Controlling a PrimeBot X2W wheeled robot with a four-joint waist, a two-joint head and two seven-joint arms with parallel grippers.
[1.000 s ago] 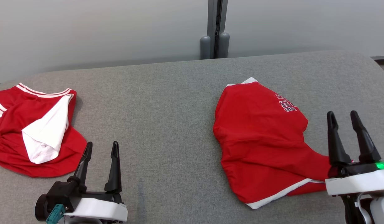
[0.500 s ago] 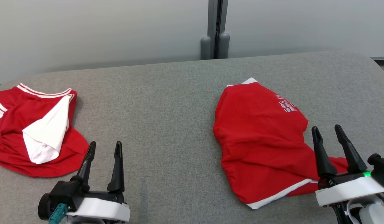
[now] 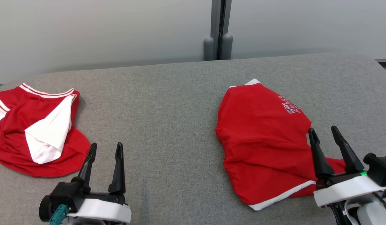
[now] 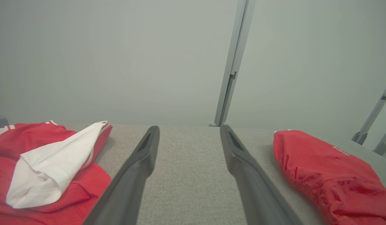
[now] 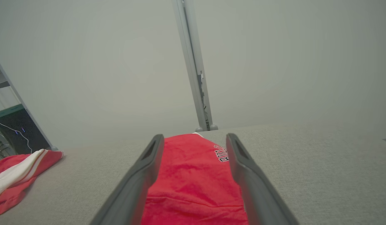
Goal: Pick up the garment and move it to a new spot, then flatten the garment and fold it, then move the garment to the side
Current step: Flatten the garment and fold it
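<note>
Fingers (image 3: 118,168) on the left gripper (image 3: 106,144) stand spread with nothing between them but bare grey cloth, and the right gripper (image 3: 322,128) has its pair spread just as wide, gripping nothing. Both pairs point toward the far wall, the right one leaning slightly left. The right pair rises over the near right part of the red garment (image 3: 261,140) and hides a strip of it; whether the gripper's white body touches the cloth beneath, I cannot tell. That garment lies folded on the right half of the grey padded table (image 3: 168,109), with white trim (image 3: 283,195) along its near edge. Its white lettering (image 3: 290,106) runs over a fold, so only part of it can be read. At the near left, the left gripper hovers low, well apart from that garment and near a second red and white garment (image 3: 39,134), crumpled at the left, whose left edge is cut off from sight. Both arms are cut off just behind the wrists. Beyond the table, a grey post (image 3: 218,28) splits the pale wall (image 3: 86,31).
</note>
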